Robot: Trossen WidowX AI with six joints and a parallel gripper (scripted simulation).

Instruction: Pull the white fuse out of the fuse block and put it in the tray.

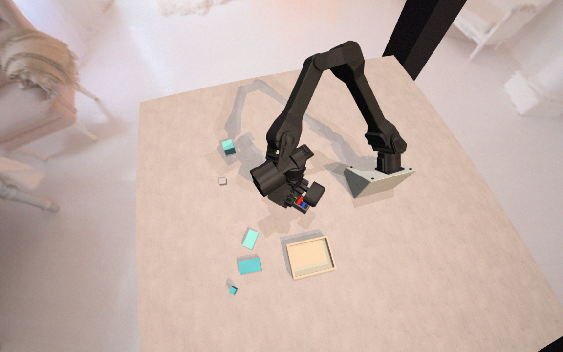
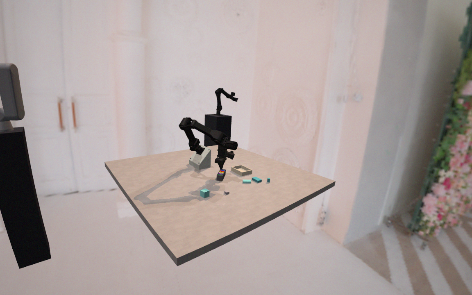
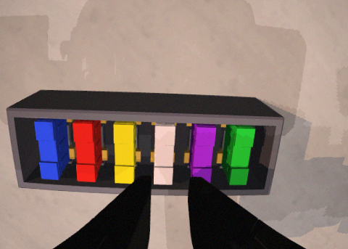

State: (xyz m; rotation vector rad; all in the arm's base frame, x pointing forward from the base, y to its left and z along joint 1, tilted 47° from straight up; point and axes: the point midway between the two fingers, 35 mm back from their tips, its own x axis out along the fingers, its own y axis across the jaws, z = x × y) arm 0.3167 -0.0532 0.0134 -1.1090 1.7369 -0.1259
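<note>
We see the big table under the fuse block. Our black arm bends over the block. Our pincer is a little open above it, holding nothing. We see the tray near the block, apart from it. We find the white fuse inside the block, between the yellow fuse and the purple fuse.

Top view: fuse block stands on the table, six fuses within. Tray lies nearer; two slabs lie left of it. Arm mount stands right of the block.
</note>
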